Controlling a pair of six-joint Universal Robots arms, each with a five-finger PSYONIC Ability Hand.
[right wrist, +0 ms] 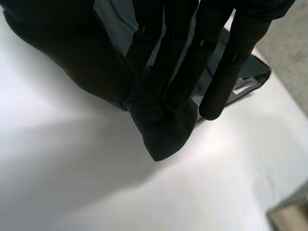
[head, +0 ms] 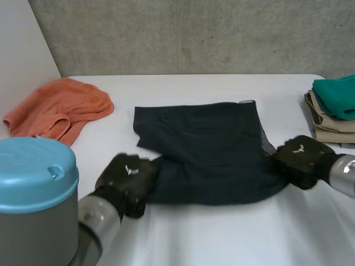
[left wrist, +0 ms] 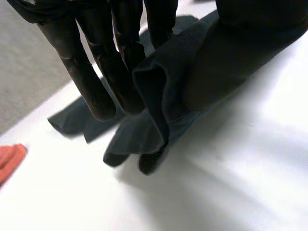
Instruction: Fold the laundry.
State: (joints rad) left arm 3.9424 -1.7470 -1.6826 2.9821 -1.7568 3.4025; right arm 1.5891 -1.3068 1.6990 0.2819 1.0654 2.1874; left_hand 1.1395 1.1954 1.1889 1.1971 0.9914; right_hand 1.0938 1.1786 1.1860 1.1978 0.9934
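Left hand (head: 126, 176) and right hand (head: 299, 158) — fingers (left wrist: 91, 86) clamped on dark garment (head: 211, 149) corners.

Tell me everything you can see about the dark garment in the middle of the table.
The dark garment is navy-black, thin woven-looking cloth, lying mostly flat and slightly wrinkled on the white table, with a pale trim at its far right corner. The left hand pinches its near left corner, bunching it; the right hand pinches its near right corner.
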